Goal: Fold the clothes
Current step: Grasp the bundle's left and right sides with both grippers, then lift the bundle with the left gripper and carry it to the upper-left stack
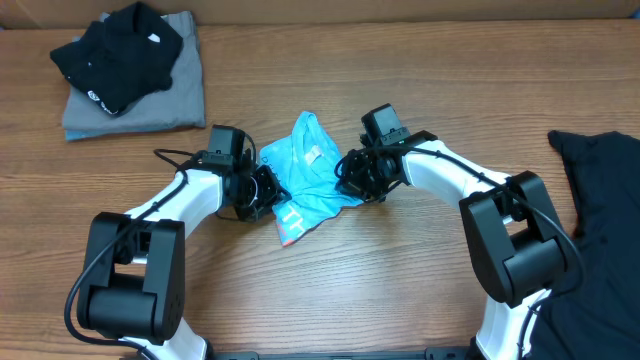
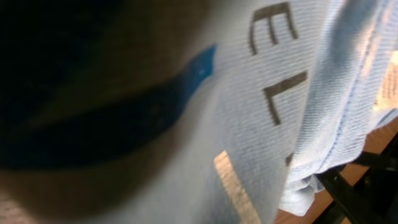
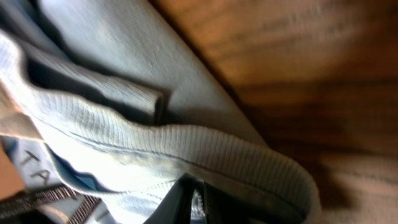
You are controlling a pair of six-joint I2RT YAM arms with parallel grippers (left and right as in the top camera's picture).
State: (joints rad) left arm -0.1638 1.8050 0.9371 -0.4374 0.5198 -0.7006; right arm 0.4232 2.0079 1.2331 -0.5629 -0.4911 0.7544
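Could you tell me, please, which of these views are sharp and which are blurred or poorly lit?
Overhead view: sharp, evenly lit, the light blue T-shirt and table grain clear. Left wrist view: left half a dark out-of-focus smear, only the shirt's lettering fairly crisp. Right wrist view: ribbed collar in focus, table behind it blurred.

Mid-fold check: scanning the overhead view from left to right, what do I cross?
Stacked black garment lying on a folded grey garment → left gripper → light blue T-shirt → right gripper → loose black garment at the right edge.
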